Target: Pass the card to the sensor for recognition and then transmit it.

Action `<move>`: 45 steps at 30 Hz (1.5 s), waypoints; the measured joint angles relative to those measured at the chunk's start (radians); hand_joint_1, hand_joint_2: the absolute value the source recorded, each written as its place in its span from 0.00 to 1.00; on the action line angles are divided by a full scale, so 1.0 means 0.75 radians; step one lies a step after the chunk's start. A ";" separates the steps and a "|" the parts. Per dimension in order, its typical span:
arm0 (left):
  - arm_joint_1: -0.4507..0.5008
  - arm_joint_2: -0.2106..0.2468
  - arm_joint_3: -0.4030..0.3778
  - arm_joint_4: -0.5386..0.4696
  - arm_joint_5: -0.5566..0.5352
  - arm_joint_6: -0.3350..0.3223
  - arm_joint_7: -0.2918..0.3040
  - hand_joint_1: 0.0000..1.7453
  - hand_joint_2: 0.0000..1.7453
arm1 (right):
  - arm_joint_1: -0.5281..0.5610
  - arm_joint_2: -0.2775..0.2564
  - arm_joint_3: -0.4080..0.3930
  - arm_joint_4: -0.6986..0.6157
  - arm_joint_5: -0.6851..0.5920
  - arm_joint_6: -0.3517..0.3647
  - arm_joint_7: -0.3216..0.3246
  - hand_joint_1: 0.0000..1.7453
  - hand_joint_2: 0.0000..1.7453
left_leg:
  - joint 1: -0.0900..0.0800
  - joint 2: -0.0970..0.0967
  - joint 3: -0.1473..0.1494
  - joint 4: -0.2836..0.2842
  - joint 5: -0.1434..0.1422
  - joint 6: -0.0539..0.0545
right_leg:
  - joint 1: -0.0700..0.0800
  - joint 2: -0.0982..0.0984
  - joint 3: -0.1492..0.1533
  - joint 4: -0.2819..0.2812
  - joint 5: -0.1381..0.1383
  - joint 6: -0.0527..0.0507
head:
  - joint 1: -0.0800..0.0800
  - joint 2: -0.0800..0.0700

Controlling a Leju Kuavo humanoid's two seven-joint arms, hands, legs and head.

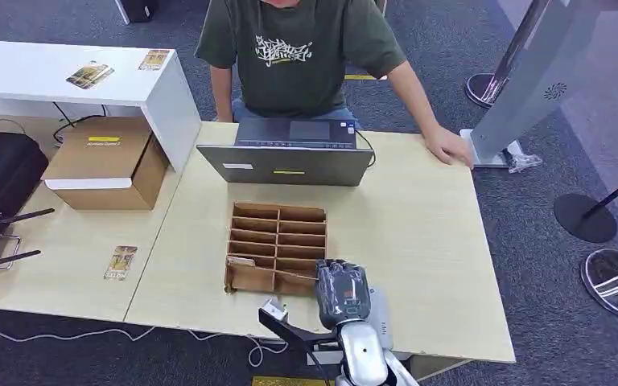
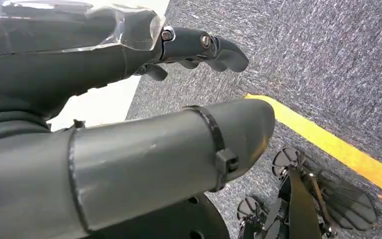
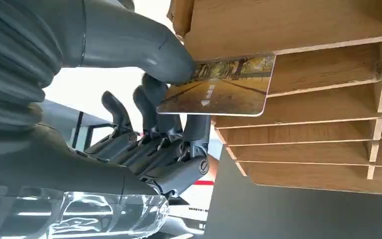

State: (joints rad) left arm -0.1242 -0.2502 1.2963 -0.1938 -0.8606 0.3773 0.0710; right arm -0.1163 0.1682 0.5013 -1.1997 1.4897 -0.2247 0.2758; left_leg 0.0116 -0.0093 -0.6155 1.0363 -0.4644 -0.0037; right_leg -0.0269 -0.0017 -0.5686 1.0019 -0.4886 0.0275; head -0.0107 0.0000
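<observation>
Autumn-print card (image 3: 219,85) pinched in right hand (image 3: 144,114)

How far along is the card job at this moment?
Early. Done: the right hand has reached the slotted box and pinches a card between thumb and fingers, right at the box's slots. In hand: getting that card clear of the box. Left: presenting it to the sensor, which I cannot pick out with certainty, then passing it on, probably to the person behind the laptop.

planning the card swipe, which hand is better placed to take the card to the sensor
Right. The right hand already pinches the card at the wooden divider box; the left hand holds nothing, hanging over the carpet.
</observation>
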 joint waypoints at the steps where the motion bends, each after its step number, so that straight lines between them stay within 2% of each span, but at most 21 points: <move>1: 0.000 0.000 0.000 0.000 0.000 0.000 -0.001 0.00 0.00 | -0.002 0.001 0.000 0.002 0.001 -0.004 0.001 1.00 1.00 | 0.000 0.000 0.000 0.000 0.000 0.000 | 0.000 0.000 0.000 0.000 0.000 0.000 | 0.000 0.000; 9: 0.000 -0.001 -0.003 0.000 -0.002 -0.001 -0.012 0.00 0.00 | 0.003 0.002 -0.025 -0.055 0.001 -0.036 0.013 1.00 1.00 | 0.000 0.000 0.000 0.000 0.000 0.000 | 0.000 0.000 0.000 0.000 0.000 0.000 | 0.000 0.000; 23: 0.000 -0.002 -0.020 0.000 -0.005 -0.001 -0.013 0.00 0.00 | 0.021 0.002 -0.053 -0.120 0.002 -0.040 0.022 1.00 1.00 | 0.000 0.000 0.000 0.000 0.000 0.000 | 0.000 0.000 0.000 0.000 0.000 0.000 | 0.000 0.000; 35: -0.001 -0.002 -0.024 0.000 -0.013 -0.001 0.002 0.00 0.00 | 0.040 0.002 -0.102 -0.250 0.004 -0.042 0.019 1.00 1.00 | 0.000 0.000 0.000 0.000 0.000 0.000 | 0.000 0.000 0.000 0.000 0.000 0.000 | 0.000 0.000; 45: 0.000 -0.002 -0.037 0.000 -0.024 -0.001 -0.003 0.00 0.00 | 0.125 -0.018 -0.166 -0.505 -0.004 -0.173 0.032 1.00 1.00 | 0.000 0.000 0.000 0.000 0.000 0.000 | 0.000 0.000 0.000 0.000 0.000 0.000 | 0.000 0.000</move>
State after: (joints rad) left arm -0.1240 -0.2518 1.2684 -0.1938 -0.8785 0.3765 0.0687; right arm -0.0223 0.1545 0.3765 -1.5788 1.4866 -0.3548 0.2995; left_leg 0.0114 -0.0094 -0.6154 1.0364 -0.4646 -0.0038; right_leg -0.0271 -0.0017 -0.5688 1.0018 -0.4886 0.0275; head -0.0107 0.0000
